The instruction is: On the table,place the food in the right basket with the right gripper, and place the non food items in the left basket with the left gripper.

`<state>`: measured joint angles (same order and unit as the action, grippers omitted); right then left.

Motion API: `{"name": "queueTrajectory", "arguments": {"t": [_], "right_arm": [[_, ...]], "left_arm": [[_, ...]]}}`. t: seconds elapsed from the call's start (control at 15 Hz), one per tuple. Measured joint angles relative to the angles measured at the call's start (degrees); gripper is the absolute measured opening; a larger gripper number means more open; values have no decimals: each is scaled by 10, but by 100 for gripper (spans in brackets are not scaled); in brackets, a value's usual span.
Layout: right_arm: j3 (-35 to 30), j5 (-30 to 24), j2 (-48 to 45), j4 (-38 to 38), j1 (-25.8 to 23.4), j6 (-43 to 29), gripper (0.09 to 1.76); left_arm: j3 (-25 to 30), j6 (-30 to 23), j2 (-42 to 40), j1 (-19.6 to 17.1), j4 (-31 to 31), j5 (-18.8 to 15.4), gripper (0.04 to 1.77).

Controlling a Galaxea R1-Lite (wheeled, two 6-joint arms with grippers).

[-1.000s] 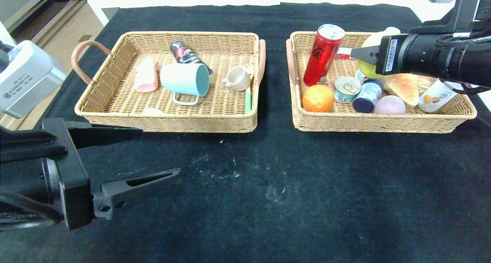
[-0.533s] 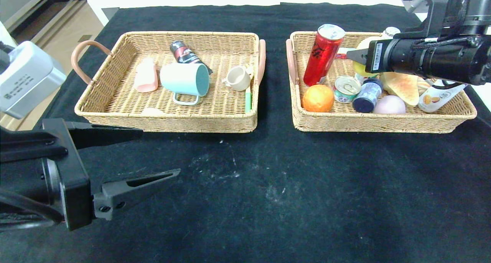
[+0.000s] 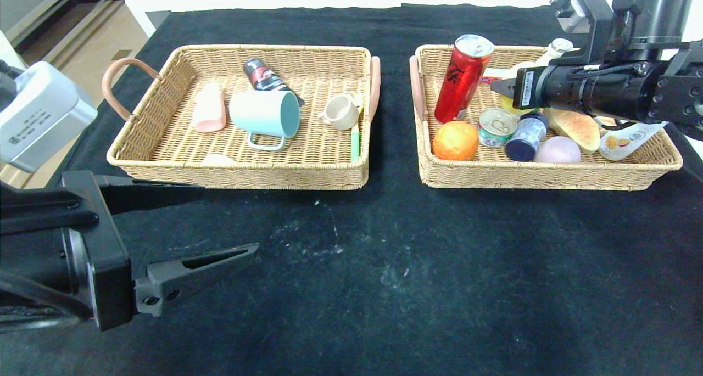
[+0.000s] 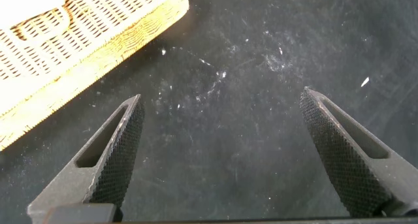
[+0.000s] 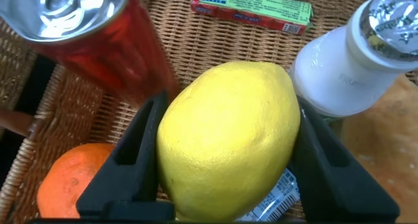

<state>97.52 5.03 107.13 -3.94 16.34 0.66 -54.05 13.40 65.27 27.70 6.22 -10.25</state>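
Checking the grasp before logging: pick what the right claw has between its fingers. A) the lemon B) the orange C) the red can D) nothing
A: in the right wrist view the right claw has a finger on each side of the yellow lemon, over the right basket; the orange and red can sit outside them.

Head view: right arm crosses the right basket (image 3: 549,178), covering most of the lemon (image 3: 508,102) and part of the bread (image 3: 576,129); only one fingertip of the right gripper (image 3: 502,86) shows. Right wrist view: red can (image 5: 85,34), orange (image 5: 68,185) and white bottle (image 5: 356,64) cut by the edges. Left gripper (image 3: 222,219) body cut at the frame corner
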Motion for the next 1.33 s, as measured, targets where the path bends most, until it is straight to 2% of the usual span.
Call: {"name": "queueTrajectory", "arguments": {"t": [0.2, 0.53, 1.2, 1.33], "right_arm": [[1, -1, 2, 0, 0, 0, 138], [0, -1, 1, 0, 0, 0, 153], [-15, -2, -18, 4, 3, 0, 166], [-30, -24, -34, 4, 3, 1, 167]], "left_arm": [[0, 0, 0, 0, 0, 0, 172], [0, 1, 0, 0, 0, 0, 172], [-1, 1, -4, 0, 0, 0, 172], [-1, 0, -6, 0, -6, 0, 172]]}}
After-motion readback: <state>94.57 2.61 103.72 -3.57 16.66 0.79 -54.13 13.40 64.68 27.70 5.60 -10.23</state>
